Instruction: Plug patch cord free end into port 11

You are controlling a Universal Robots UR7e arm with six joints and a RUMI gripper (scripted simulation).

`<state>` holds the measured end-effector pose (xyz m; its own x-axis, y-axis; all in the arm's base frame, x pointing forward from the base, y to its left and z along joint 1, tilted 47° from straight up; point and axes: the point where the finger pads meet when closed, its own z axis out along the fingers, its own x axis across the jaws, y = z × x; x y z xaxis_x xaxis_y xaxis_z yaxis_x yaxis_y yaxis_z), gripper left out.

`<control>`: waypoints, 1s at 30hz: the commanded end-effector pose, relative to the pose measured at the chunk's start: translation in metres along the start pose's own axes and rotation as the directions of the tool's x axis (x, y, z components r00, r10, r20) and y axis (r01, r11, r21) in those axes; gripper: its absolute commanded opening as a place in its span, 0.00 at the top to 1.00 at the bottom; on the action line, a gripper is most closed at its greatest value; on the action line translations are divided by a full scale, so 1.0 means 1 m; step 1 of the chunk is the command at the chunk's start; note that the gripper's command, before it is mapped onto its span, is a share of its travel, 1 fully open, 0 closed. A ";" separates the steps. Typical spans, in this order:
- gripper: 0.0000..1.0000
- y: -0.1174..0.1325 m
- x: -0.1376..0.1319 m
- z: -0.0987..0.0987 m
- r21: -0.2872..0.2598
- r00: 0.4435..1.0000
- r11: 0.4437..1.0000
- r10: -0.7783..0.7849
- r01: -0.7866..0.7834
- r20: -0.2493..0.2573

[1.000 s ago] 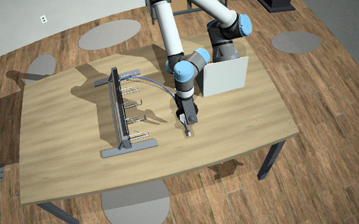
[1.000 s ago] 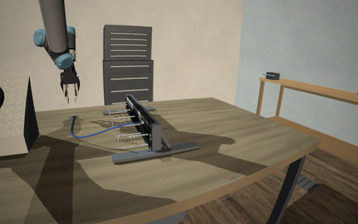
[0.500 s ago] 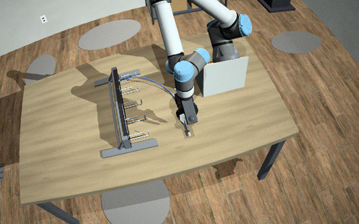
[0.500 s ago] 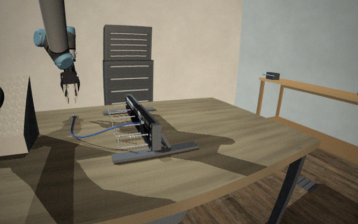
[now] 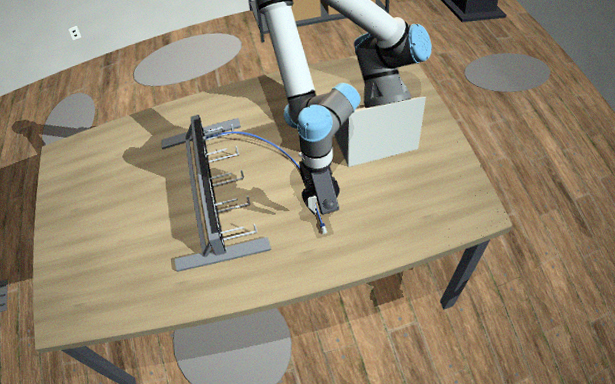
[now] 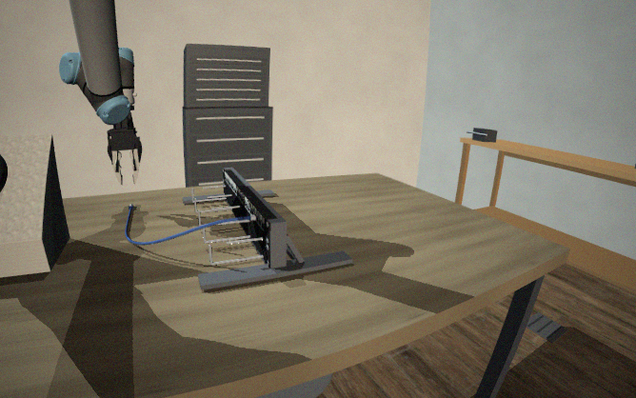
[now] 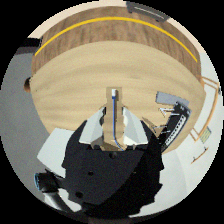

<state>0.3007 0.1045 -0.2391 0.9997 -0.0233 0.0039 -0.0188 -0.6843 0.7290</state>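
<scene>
The blue patch cord (image 5: 271, 143) (image 6: 167, 239) runs in an arc from its plugged end at the rack to a free end with a small pale plug (image 5: 322, 224) (image 6: 131, 206) (image 7: 114, 93). The plug is near the table top, and its latch is too small to make out. My gripper (image 5: 314, 210) (image 6: 129, 183) (image 7: 113, 107) points down above the plug's end of the cord, with its jaws parted and nothing between them. The free-standing rack (image 5: 217, 244) (image 6: 277, 243) (image 7: 180, 117) stands upright on two feet. Its port numbers are not readable.
Several thin wire cable holders (image 5: 234, 204) (image 6: 210, 252) stick out from the rack's port side, toward the gripper. A pale upright panel (image 5: 387, 131) (image 6: 24, 190) (image 7: 52, 150) stands by the arm's base. The table's edge (image 5: 289, 300) runs beyond the rack's foot and the plug.
</scene>
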 end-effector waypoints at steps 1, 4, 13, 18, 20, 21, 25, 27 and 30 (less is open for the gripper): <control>0.78 0.001 -0.002 0.009 -0.003 1.000 1.000 -0.002 0.002 0.004; 0.78 0.001 -0.002 0.013 -0.003 1.000 1.000 -0.002 0.002 0.004; 0.78 0.001 -0.002 0.026 -0.003 1.000 1.000 -0.002 0.002 0.004; 0.78 0.001 -0.002 0.037 -0.003 1.000 1.000 -0.002 0.002 0.005; 0.78 0.001 -0.002 0.041 -0.003 1.000 1.000 -0.002 0.002 0.005; 0.78 0.001 -0.002 0.043 -0.003 1.000 1.000 -0.002 0.002 0.005; 0.78 0.001 -0.002 0.046 -0.003 1.000 1.000 -0.002 0.002 0.005; 0.78 0.001 -0.002 0.050 -0.003 1.000 1.000 -0.002 0.002 0.005; 0.78 0.001 -0.002 0.055 -0.003 1.000 1.000 -0.002 0.002 0.005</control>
<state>0.2978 0.0716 -0.2689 0.9996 -0.0268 -0.0009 -0.0176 -0.6814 0.7317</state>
